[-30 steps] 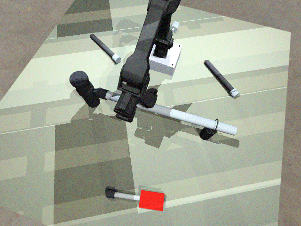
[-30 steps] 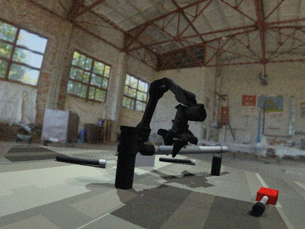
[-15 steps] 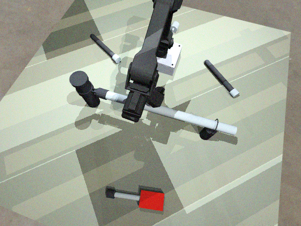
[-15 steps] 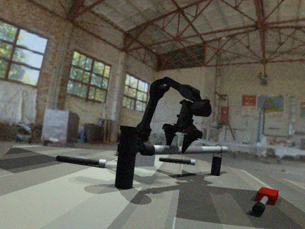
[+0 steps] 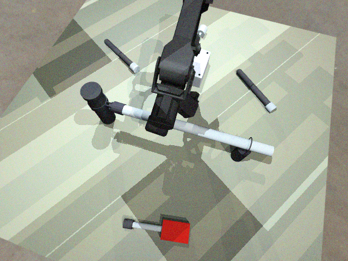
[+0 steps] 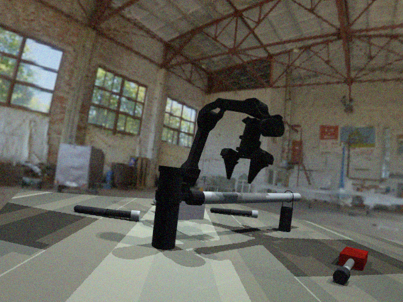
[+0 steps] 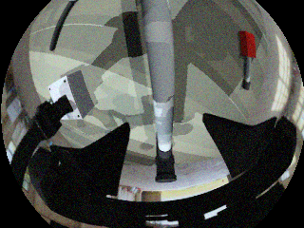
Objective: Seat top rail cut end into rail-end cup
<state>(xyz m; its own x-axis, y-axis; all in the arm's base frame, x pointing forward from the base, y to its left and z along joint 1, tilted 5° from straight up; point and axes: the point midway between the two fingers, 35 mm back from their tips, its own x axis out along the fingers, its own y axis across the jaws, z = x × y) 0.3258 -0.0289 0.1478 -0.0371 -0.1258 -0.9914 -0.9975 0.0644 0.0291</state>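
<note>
The white-grey rail (image 5: 222, 136) (image 6: 250, 197) (image 7: 161, 71) runs nearly level. Its left end is inside the dark rail-end cup (image 5: 117, 107) (image 6: 194, 197) (image 7: 165, 167); how deep is hidden. The cup hangs on the big black post (image 5: 105, 114) (image 6: 165, 224), whose brace band (image 5: 98, 101) sits up near the post cap (image 5: 91, 90). The rail's other end passes through the thin loop (image 5: 250, 143) (image 6: 291, 196) over the short black post (image 5: 238, 154) (image 6: 285, 219). My gripper (image 6: 238, 180) (image 7: 167, 122) is wide open, above the rail, with a visible gap and not touching it.
A red block (image 5: 175, 231) (image 6: 354, 257) (image 7: 247, 44) with a grey handle lies at the front. Two dark rods with white ends (image 5: 120, 55) (image 5: 254, 89) lie either side of the arm. A white box (image 5: 201, 66) (image 6: 192, 211) (image 7: 71, 97) stands beyond the rail.
</note>
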